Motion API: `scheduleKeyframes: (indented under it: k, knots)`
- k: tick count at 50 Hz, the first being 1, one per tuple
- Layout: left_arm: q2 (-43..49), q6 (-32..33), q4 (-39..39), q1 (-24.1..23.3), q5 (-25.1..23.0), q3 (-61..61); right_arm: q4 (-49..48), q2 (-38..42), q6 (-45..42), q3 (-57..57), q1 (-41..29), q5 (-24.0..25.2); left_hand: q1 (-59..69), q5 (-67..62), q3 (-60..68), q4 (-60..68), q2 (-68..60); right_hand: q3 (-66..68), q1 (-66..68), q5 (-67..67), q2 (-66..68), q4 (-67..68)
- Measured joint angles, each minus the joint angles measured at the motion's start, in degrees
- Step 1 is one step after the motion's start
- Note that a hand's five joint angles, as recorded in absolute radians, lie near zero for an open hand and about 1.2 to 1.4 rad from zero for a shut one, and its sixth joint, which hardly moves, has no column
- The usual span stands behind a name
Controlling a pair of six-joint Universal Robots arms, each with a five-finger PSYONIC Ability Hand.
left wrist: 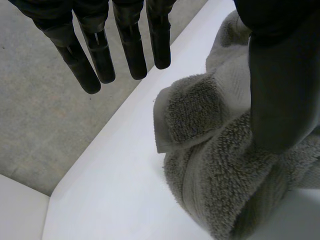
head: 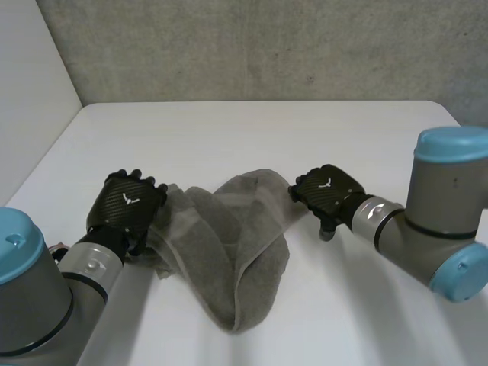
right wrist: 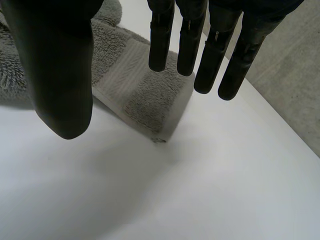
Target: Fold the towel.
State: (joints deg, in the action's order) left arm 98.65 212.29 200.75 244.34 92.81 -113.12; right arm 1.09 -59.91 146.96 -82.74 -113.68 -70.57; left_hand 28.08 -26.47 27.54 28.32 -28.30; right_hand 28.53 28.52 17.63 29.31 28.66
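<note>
A grey towel (head: 229,244) lies crumpled in a loose heap on the white table (head: 252,130), between my two hands. My left hand (head: 126,204) rests at the towel's left end; in the left wrist view its fingers (left wrist: 95,55) are straight and spread above the table, the thumb (left wrist: 282,95) over the towel (left wrist: 215,155), gripping nothing. My right hand (head: 329,192) hovers at the towel's right end. In the right wrist view its fingers (right wrist: 200,45) hang straight above a towel corner (right wrist: 145,95) that lies flat on the table, the thumb (right wrist: 57,75) apart from it.
A concrete wall (head: 252,46) runs behind the table's far edge. Bare table top lies beyond the towel and on both sides. My two arms (head: 435,221) come in from the near corners.
</note>
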Motion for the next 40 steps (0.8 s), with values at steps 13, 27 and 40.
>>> scheduleKeyframes:
  k: [13, 27, 40]
  knots:
    - [2.5, 0.3, 7.8, 0.5, -5.3, -2.3, -9.2, 0.4, 6.6, -3.1, -5.8, 1.3, 0.0, -0.2, 0.0, 0.0, 0.0, 0.2, 0.2, 1.8, 0.1, 0.1]
    - [11.9, 0.9, 9.5, 0.8, -5.9, 2.4, -11.4, 7.3, 6.8, 0.8, -10.3, 0.6, 3.3, -5.3, 3.9, 2.9, -2.5, 11.4, 11.4, 12.2, 10.3, 10.9]
    - [12.7, 0.8, 9.4, 1.0, -6.1, 4.0, -14.8, 10.3, 6.8, 3.8, -10.5, -2.6, 35.5, -36.7, 36.8, 35.8, -35.9, 45.0, 45.8, 46.3, 43.2, 45.0]
